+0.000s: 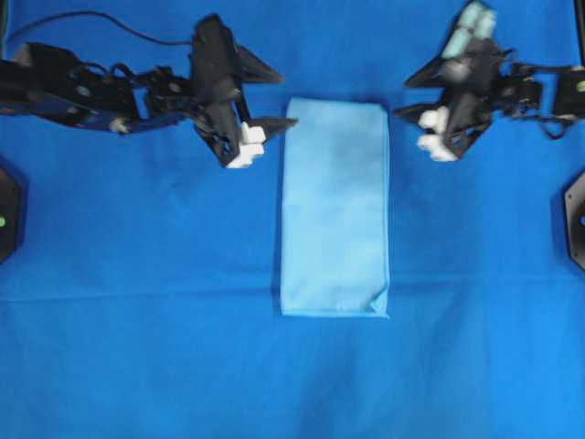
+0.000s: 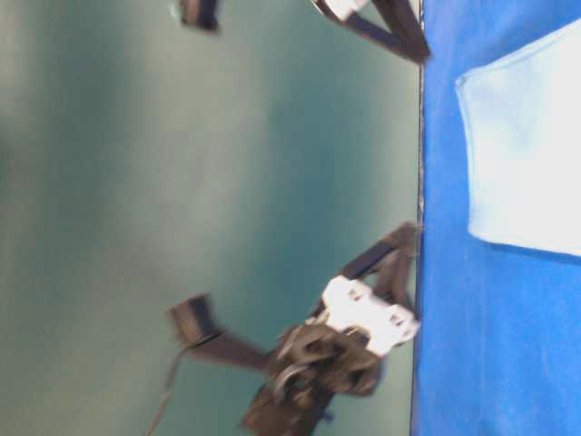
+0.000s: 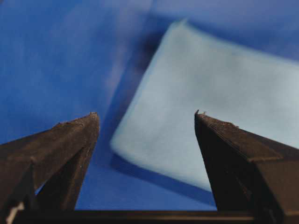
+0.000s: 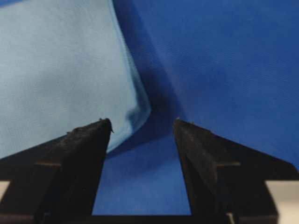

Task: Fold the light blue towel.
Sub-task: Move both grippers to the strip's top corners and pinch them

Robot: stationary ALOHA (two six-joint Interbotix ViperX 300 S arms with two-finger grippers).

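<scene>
Item: towel [image 1: 335,208], already folded to a narrow strip, flat mid-tabletop [image 1: 137,347]. We judge it light, soft, limp; best pinched at its far corners. Left end effector [image 1: 267,133] and right end effector [image 1: 408,97] flank those corners, jaws apart, empty.

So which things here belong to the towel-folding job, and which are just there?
Part of the job:
- light blue towel, lying as a long rectangle
- left end effector, open
- right end effector, open

Just there:
- dark blue cloth covering the table
- black cable behind the left arm
</scene>
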